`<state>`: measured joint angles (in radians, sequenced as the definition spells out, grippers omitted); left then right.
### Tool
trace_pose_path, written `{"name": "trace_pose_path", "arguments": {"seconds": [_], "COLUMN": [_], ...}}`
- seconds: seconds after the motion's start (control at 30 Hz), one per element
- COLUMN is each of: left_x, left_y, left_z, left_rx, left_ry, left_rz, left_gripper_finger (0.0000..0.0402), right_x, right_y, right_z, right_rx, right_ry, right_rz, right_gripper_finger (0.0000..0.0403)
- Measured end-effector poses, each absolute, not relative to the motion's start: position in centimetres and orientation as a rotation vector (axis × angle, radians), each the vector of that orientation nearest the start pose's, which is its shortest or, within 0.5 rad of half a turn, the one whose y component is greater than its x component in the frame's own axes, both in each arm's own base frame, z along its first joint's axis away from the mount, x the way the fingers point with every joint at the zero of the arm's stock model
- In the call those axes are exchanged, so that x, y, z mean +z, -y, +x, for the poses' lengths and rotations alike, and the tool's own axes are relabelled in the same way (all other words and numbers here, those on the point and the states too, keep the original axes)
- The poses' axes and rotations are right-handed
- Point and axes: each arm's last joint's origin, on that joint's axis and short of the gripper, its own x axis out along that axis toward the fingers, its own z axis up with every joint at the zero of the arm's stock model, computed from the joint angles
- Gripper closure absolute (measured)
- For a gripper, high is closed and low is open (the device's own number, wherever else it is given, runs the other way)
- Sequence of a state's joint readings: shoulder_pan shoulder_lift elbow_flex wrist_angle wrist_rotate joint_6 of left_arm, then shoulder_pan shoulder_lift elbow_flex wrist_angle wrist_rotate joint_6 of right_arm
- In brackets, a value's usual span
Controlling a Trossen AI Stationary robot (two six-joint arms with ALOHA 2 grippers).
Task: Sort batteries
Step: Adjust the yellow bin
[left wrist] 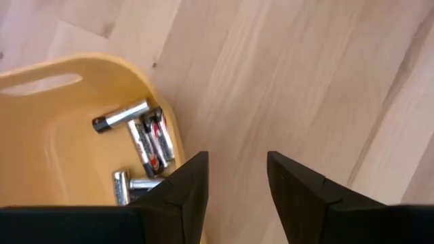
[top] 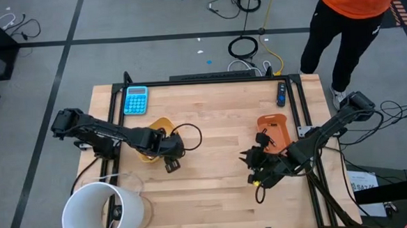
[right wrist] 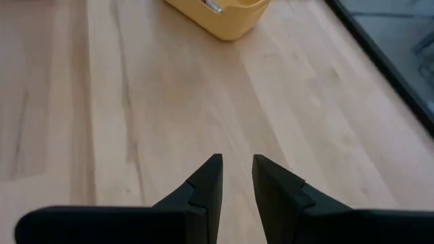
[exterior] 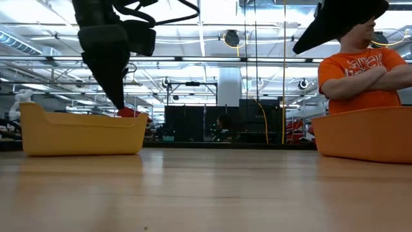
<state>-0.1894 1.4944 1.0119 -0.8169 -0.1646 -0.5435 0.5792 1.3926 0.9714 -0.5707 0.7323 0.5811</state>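
Observation:
Several small cylindrical batteries (left wrist: 146, 135), silvery with dark and red wrappers, lie on the floor of the yellow tray (left wrist: 54, 142), which sits left of the table's middle (top: 156, 125). My left gripper (left wrist: 237, 159) hangs open over bare wood just off that tray's rim, on its near-right side (top: 172, 163). An orange tray (top: 274, 128) rests on the table's right part. My right gripper (right wrist: 237, 163) is open by a narrow gap with nothing in it, over bare wood nearer than the orange tray (top: 254, 174). Its wrist view shows the yellow tray (right wrist: 220, 17) far off.
A blue calculator (top: 136, 100) lies at the far left corner and a small dark device (top: 281, 94) at the far right. A white bucket (top: 100, 213) stands on the near left corner. A person in an orange shirt (top: 352, 22) stands beyond the far right edge.

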Motion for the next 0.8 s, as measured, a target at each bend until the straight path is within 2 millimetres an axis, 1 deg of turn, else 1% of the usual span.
{"name": "trace_pose_path", "arguments": {"seconds": [0.2,0.33,0.5,0.6,0.8], "left_x": [21.2,21.2,20.3,19.4,18.1], "left_y": [4.7,4.5,4.0,3.0,0.1], "left_z": [26.3,26.3,26.8,27.4,28.8], "left_rx": [0.318,0.385,0.426,0.457,0.526], "left_ry": [-1.286,-1.266,-1.290,-1.304,-1.274], "left_rz": [-0.257,-0.310,-0.322,-0.302,-0.288], "left_gripper_finger": [0.0242,0.0242,0.0242,0.0242,0.0242], "right_x": [24.2,24.2,24.2,24.2,24.3], "right_y": [-13.7,-13.8,-13.8,-13.6,-13.5], "right_z": [23.3,23.3,23.3,23.5,23.8], "right_rx": [-0.310,-0.314,-0.318,-0.327,-0.326], "right_ry": [-0.731,-0.730,-0.725,-0.713,-0.700], "right_rz": [0.005,0.018,0.031,0.051,0.045], "right_gripper_finger": [0.0328,0.0328,0.0328,0.0328,0.0328]}}
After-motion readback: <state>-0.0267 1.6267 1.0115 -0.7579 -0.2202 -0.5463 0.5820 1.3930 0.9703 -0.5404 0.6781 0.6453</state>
